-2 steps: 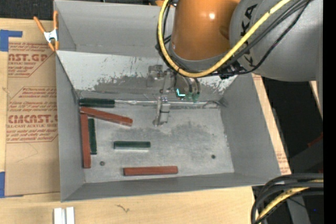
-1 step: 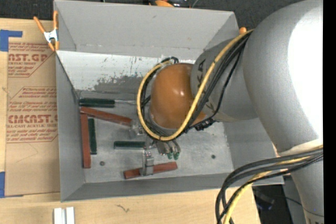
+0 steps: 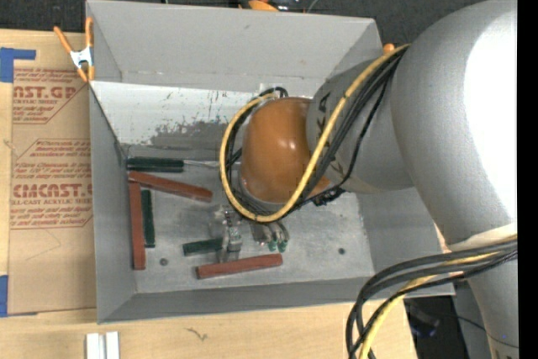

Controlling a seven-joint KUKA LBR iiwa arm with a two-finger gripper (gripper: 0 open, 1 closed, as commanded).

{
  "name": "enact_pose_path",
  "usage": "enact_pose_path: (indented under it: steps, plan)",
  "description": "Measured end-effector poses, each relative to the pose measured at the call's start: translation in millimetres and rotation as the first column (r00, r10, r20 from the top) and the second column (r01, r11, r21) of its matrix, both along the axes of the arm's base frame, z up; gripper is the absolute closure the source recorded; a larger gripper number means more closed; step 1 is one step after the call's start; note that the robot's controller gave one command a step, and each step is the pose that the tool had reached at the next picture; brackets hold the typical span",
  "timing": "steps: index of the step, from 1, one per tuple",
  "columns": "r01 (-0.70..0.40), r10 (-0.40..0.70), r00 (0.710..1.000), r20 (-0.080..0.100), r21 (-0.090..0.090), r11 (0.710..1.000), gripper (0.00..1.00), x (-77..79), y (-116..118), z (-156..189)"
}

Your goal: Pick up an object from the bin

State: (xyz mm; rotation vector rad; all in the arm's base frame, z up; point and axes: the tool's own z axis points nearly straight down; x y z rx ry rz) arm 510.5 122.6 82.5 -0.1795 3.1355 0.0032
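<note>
My gripper [image 3: 252, 240] reaches down below the orange cover at the bin's front middle, fingers apart and nothing visible between them. Its left fingertip [image 3: 229, 238] is at the right end of a short dark green stick [image 3: 202, 247] lying flat on the floor. Just in front of the fingers lies a reddish-brown stick [image 3: 239, 266], nearly level and apart from them. The right fingertip [image 3: 276, 242] stands over bare floor above that stick's right end.
Left of the gripper lie more sticks: a dark green one [image 3: 155, 166] and a brown one [image 3: 172, 187] slanting at the back left, and an upright brown [image 3: 135, 227] and green [image 3: 148, 219] pair along the left wall. The arm covers the bin's right half.
</note>
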Motion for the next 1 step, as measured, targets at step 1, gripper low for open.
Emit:
enact_pose_path:
  steps: [1]
  plan:
    - [0.016, -0.016, 1.0, 0.01, -0.001, 1.0, 1.0, 15.6, -18.2, 146.5]
